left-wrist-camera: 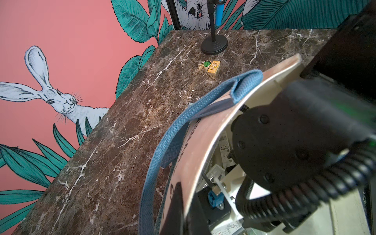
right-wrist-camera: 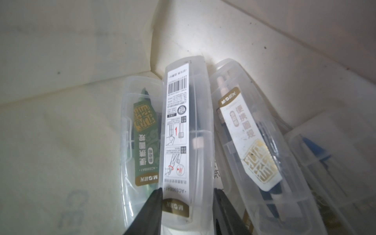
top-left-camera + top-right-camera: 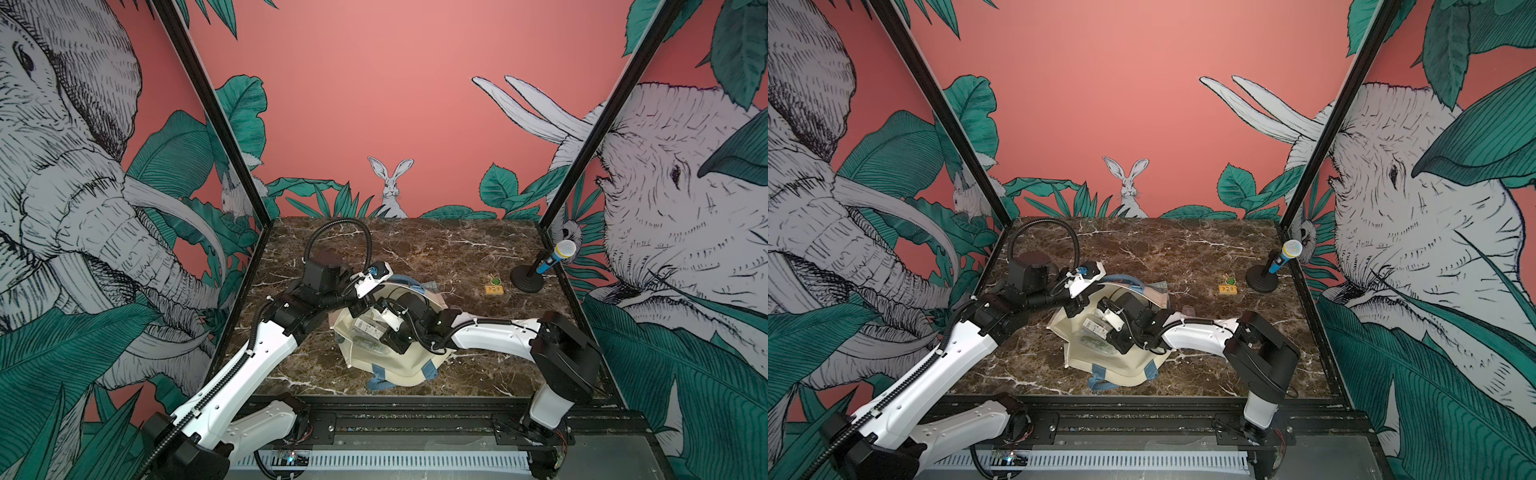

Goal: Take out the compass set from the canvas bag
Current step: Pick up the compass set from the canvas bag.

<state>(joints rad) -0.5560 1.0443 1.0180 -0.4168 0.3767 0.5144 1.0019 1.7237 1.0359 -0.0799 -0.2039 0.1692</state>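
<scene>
The dark fingers [image 2: 151,211] of the right gripper [image 2: 188,193] are seen partly spread about the near end of the compass set [image 2: 183,132]. This is a clear plastic case lying barcode side up. One finger is set at each long side, right against the plastic. Whether the case is actually being squeezed cannot be told.

The case lies deep inside the canvas bag [image 3: 399,370], wedged between a green-labelled case [image 2: 142,142] and a white-labelled case [image 2: 250,146]. A fourth case [image 2: 317,152] is glimpsed beyond those.

At the bag's far rim, the left gripper [image 3: 360,308] is closed on the canvas, and the mouth is held up and open. A blue handle [image 1: 173,132] is draped over that raised edge. The bag itself lies on the marble table [image 3: 457,249].

The grasping step is judged to be in hand, with the withdrawal not yet begun. A firm closure across the case's narrow width is called for next. A straight pull back through the mouth should follow, with the neighbouring cases left undisturbed and the rim held raised.
</scene>
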